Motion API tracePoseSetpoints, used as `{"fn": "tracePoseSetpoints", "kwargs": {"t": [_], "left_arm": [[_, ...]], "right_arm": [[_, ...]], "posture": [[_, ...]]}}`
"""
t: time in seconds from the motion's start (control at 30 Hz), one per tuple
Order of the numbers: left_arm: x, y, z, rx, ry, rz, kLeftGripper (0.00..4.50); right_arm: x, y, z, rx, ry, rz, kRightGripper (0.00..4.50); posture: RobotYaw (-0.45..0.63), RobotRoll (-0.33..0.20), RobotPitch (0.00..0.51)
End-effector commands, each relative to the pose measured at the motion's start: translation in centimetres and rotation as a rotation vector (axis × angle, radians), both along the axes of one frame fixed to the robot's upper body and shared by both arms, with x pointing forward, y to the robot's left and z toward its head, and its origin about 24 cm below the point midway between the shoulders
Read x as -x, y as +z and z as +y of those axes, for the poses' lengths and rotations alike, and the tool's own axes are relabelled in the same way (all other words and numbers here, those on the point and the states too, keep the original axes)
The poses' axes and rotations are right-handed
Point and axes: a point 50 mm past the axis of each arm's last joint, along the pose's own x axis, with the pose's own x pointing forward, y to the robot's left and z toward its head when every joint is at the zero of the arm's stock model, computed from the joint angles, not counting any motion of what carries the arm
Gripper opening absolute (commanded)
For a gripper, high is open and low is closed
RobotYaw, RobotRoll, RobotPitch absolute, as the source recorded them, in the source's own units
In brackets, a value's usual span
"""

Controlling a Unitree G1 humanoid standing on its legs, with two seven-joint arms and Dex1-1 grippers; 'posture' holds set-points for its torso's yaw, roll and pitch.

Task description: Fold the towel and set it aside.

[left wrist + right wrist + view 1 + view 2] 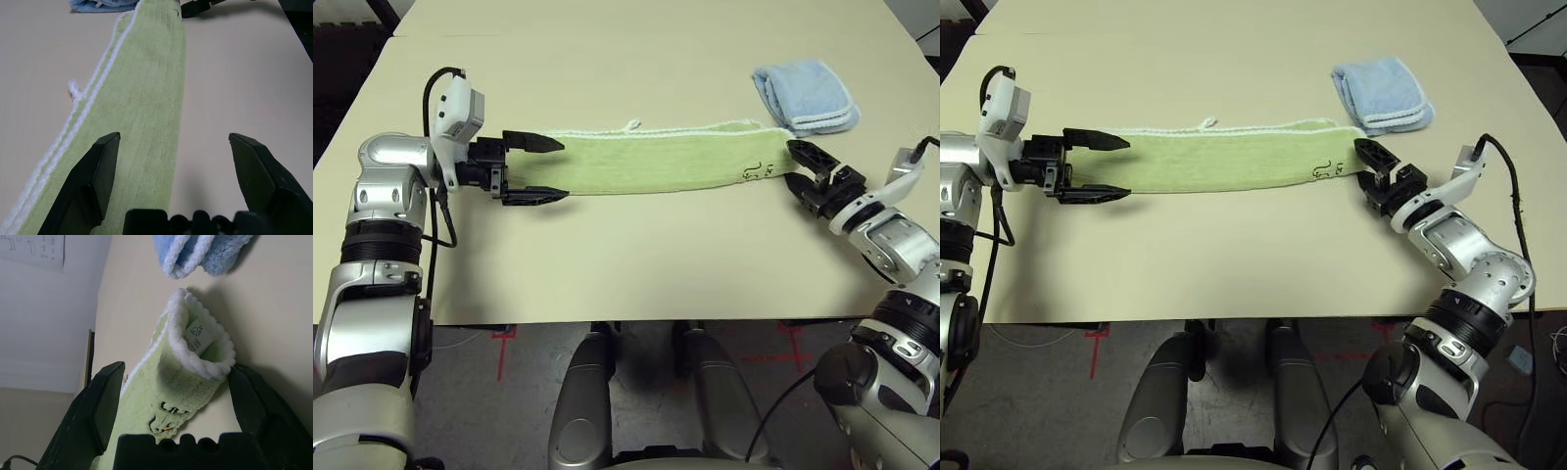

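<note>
Lying folded lengthwise on the worktop (607,274), the towel (656,162) has a released left gripper (533,169) and released right gripper (800,168) at its ends.

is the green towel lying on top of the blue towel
No, the green towel lies as a long folded strip on the table, with the folded blue towel beside its right end, not under it.

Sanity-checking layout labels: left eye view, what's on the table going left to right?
Left gripper, open at the towel's left end → green towel → right gripper, open at its right end. The blue folded towel overlaps that stretch, so it is left unordered.
</note>
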Motion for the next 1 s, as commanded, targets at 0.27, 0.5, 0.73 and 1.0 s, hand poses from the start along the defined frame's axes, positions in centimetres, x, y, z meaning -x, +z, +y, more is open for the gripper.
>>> {"fn": "tracePoseSetpoints", "kwargs": {"t": [0.27, 0.5, 0.73, 1.0], "left_arm": [[0.3, -0.1, 0.0, -0.023, -0.01, 0.012, 4.5], [0.3, -0.2, -0.1, -0.01, -0.015, 0.02, 4.5], [0.3, -0.2, -0.2, -0.001, -0.019, 0.034, 4.5], [0.2, -0.2, -0.5, 0.001, -0.026, 0.038, 4.5]], "right_arm": [[0.2, -1.5, -0.1, 0.011, -0.002, 0.081, 1.38], [0.8, -1.6, -0.8, 0.016, -0.026, 0.078, 0.04], [1.8, -1.5, -2.3, 0.044, -0.058, 0.074, 0.04], [3.2, -1.3, -5.3, 0.092, -0.143, 0.078, 0.04]], "posture": [[0.04, 0.0, 0.313], [0.03, 0.0, 0.312], [0.03, 0.0, 0.31], [0.01, 0.0, 0.309]]}}
